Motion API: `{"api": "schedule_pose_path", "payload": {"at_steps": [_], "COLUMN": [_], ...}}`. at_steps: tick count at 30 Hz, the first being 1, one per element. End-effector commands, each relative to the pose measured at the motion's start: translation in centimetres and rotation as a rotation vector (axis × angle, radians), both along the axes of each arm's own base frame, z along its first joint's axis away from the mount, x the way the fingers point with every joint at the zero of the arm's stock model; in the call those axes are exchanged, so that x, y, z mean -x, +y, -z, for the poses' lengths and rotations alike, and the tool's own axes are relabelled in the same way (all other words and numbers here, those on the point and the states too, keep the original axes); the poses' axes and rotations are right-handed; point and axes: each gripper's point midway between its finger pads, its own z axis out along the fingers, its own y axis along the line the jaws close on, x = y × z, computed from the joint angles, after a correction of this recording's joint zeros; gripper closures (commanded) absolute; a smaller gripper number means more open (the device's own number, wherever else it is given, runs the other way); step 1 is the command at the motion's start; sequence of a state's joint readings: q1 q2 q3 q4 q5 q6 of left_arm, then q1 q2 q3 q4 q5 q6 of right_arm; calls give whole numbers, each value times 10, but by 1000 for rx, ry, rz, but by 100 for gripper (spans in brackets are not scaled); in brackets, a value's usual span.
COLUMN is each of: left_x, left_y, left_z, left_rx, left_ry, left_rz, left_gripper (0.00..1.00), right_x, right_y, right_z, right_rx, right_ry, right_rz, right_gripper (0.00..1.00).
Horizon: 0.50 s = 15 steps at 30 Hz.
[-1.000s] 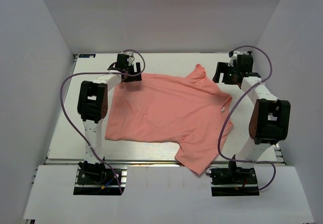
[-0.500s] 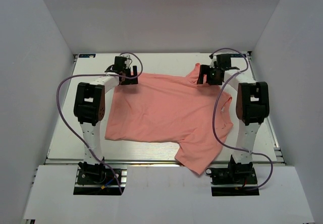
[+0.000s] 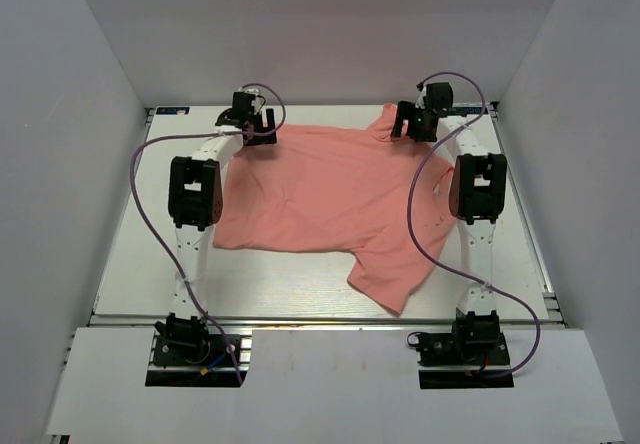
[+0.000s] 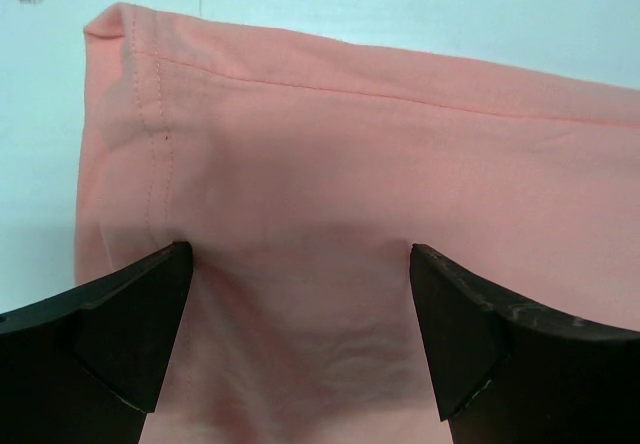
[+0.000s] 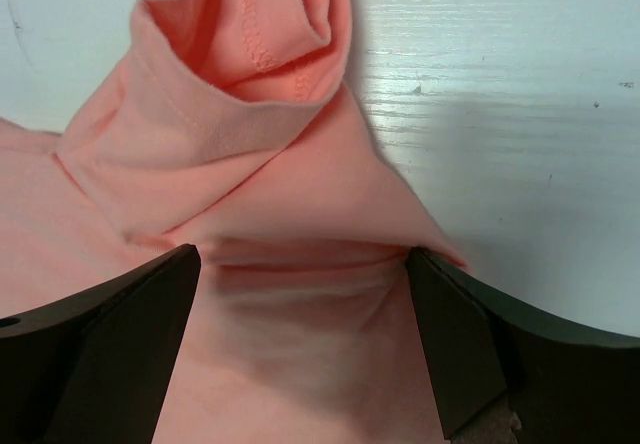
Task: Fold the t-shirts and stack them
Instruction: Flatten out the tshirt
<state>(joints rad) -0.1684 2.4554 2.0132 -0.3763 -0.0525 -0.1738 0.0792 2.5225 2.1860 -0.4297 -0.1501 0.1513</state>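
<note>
The salmon t-shirt (image 3: 330, 194) lies spread flat on the white table, with one sleeve pointing to the near right. My left gripper (image 3: 256, 128) is at its far left corner. In the left wrist view the gripper (image 4: 300, 334) is open, fingers wide apart and pressed onto the cloth (image 4: 400, 164), with the stitched hem corner just ahead. My right gripper (image 3: 405, 124) is at the bunched far right corner. In the right wrist view it (image 5: 300, 339) is open, its fingers straddling a folded, puckered bit of the shirt (image 5: 250, 134).
The white table (image 3: 130, 254) is boxed in by white walls at the left, right and back. Both arms stretch along the shirt's sides, purple cables (image 3: 425, 214) looping over the cloth. Bare table (image 5: 520, 114) shows right of the right gripper.
Both arms have reached further to the back. The right gripper swung left onto the shirt's far right corner. The whole shirt has slid away from the near edge.
</note>
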Motion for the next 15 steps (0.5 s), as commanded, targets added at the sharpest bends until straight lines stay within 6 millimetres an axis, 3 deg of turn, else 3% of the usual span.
{"api": "schedule_pose_path", "payload": {"at_steps": [1,5,8,9,10,11,12,13,14,15], "left_x": [11,-8,-23,-21,-19,-14,-9,9,20,33], "left_y": [-3,-14,-18,-19,-19,-18,-14,-6,-4,8], "left_z": [37,15,-36,-46,-61,-93,-108,-133,-110,-152], "left_rx": [41,85,99,106,107,112,101,90,87,69], "left_ry": [121,38,-62,-64,-79,-117,-133,-148,-85,-149], "left_rz": [20,55,74,81,82,84,70,35,27,-25], "left_gripper": [0,0,0,0,0,0,0,0,0,0], "right_x": [-2,-30,-33,-31,-28,-13,-5,15,28,43], "right_y": [-12,-2,7,9,10,14,13,18,20,27], "right_z": [5,-41,-72,-97,-107,-114,-139,-174,-136,-159], "right_rx": [-38,-63,-65,-57,-44,-36,-1,20,22,22], "right_ry": [21,-170,-224,-261,-275,-253,-291,-330,-242,-264], "right_rz": [15,-52,-108,-124,-139,-150,-169,-175,-185,-197], "right_gripper": [10,10,10,10,10,10,10,10,10,10]}}
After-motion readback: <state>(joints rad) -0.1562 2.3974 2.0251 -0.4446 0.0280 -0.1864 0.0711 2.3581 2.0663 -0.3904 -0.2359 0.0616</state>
